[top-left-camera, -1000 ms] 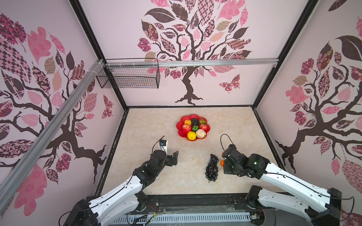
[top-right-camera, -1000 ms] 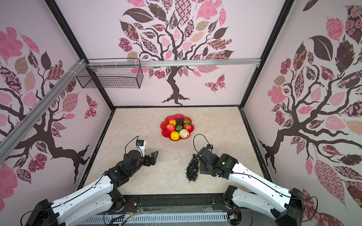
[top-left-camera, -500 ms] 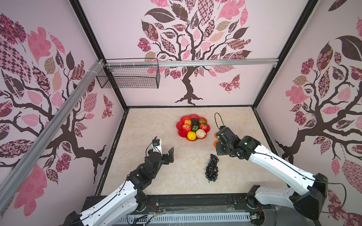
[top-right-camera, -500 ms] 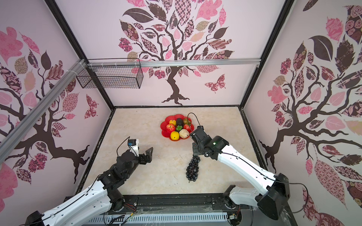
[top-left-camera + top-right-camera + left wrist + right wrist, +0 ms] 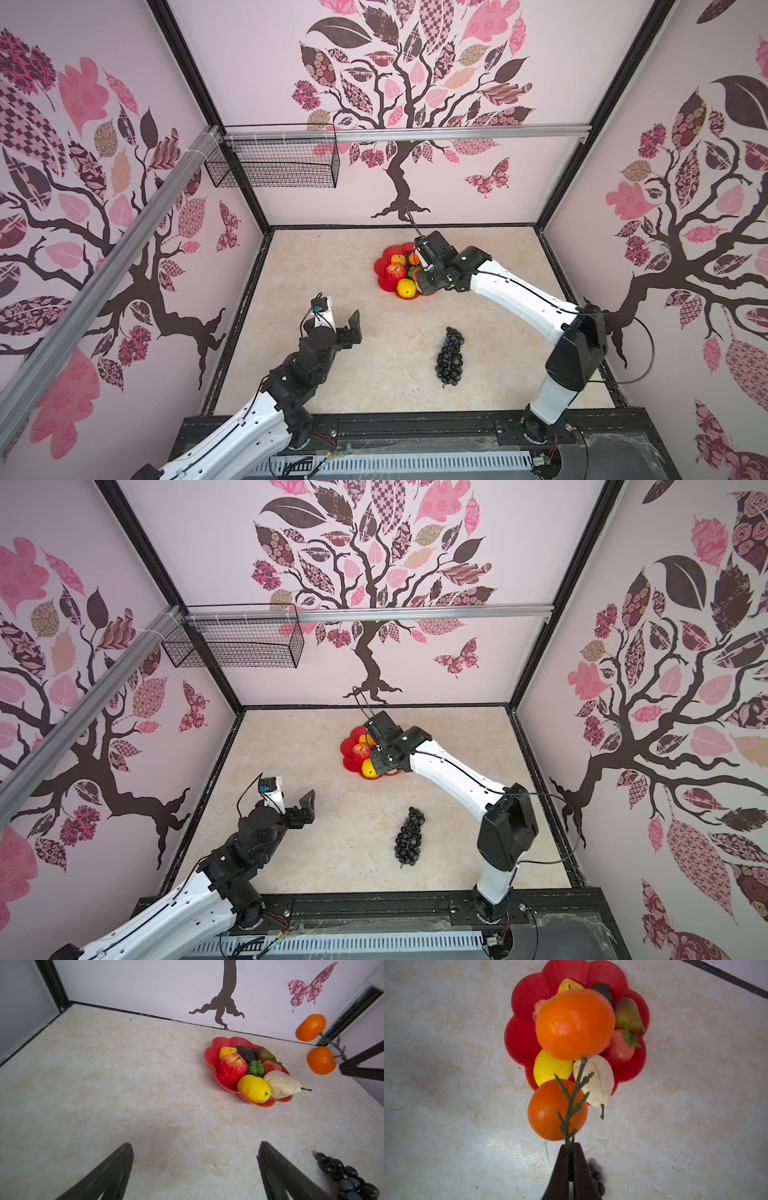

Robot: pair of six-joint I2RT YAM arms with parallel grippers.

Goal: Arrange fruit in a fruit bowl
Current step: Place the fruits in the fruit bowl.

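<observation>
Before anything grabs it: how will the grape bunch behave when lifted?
The grapes are many round beads in a long cluster, so probably floppy; the bunch may sag or swing if pinched at one end. It is unlikely to roll, since it lies flat on the table. The beads look glossy, so a pincer might slip off a single one.

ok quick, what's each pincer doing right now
left pincer: open, holding nothing
right pincer: shut on the orange sprig, gripped by its green stem, in the air by the fruit bowl
</observation>
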